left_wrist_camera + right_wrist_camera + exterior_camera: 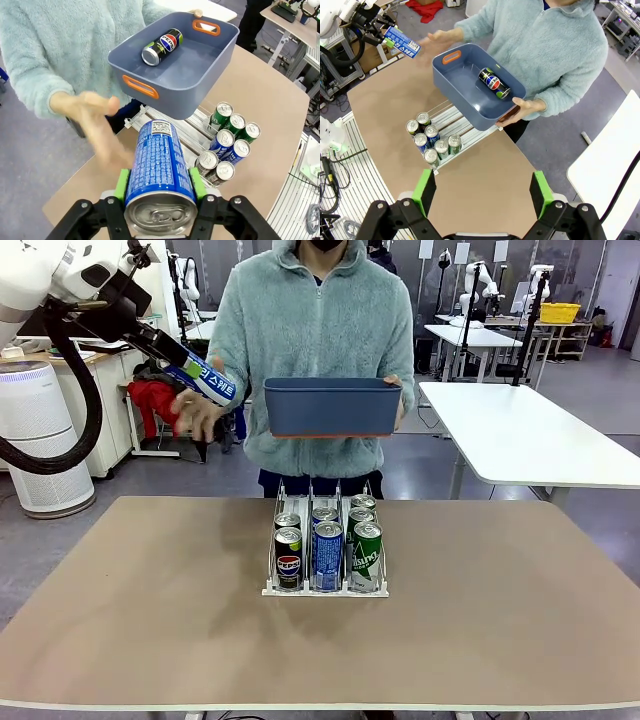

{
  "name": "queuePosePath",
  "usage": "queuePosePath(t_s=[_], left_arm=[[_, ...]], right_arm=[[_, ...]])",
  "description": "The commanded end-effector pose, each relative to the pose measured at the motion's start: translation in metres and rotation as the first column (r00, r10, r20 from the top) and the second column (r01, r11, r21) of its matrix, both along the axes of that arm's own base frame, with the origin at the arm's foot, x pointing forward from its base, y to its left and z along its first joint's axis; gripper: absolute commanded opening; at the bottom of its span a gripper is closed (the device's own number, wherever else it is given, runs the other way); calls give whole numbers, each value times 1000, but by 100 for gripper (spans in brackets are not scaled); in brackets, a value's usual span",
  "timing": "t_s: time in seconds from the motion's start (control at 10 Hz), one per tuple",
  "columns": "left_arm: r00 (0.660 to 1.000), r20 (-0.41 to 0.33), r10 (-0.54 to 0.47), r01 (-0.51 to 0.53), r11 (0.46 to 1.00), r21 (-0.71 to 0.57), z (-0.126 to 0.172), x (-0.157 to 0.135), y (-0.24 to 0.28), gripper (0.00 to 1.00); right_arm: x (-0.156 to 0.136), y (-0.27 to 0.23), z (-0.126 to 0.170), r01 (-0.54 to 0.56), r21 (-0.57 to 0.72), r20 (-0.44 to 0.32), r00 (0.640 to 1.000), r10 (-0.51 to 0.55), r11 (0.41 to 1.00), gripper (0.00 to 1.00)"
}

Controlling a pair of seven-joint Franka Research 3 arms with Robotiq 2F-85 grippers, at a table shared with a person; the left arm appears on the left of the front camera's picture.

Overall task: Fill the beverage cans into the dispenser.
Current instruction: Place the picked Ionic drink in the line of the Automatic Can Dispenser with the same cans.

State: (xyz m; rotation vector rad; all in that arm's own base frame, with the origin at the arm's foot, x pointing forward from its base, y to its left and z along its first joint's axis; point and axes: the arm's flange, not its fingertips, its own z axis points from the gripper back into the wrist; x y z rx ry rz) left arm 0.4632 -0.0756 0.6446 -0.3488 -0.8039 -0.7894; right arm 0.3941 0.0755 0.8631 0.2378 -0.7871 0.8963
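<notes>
My left gripper (178, 358) is shut on a blue-and-white can (205, 380), held high at the far left beside the person's blurred hand (200, 412). In the left wrist view that can (159, 170) sits between the green pads (121, 184). The dispenser (325, 585) stands mid-table with several cans in its lanes, a Pepsi can (289, 558), a blue can (327, 554) and a green can (366, 552) in front. My right gripper (482, 192) is open, high above the table, with nothing between its fingers.
The person at the far side holds a dark blue bin (332, 406) above the dispenser. One Pepsi can (494, 83) lies in the bin (465, 92). A white table (530, 435) stands at the back right. Bare tabletop (130, 600) surrounds the dispenser.
</notes>
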Motion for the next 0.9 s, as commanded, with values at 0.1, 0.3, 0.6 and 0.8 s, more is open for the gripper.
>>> queuePosePath(t_s=[0.1, 0.3, 0.6, 0.8], left_arm=[[998, -22, 62, -62, 998, -6, -5, -4, -13, 57], [986, 0, 165, -165, 984, 59, -15, -16, -40, 57], [989, -19, 150, -144, 974, 174, -42, -40, -86, 57], [993, -79, 88, -74, 984, 160, -47, -39, -97, 57]], right_arm=[[-1, 0, 0, 11, 6, -5, 1000, -11, 1000, 100], [-1, 0, 0, 11, 6, -5, 1000, -11, 1000, 100], [-1, 0, 0, 11, 6, -5, 1000, -11, 1000, 100], [-1, 0, 0, 11, 6, -5, 1000, -11, 1000, 100]])
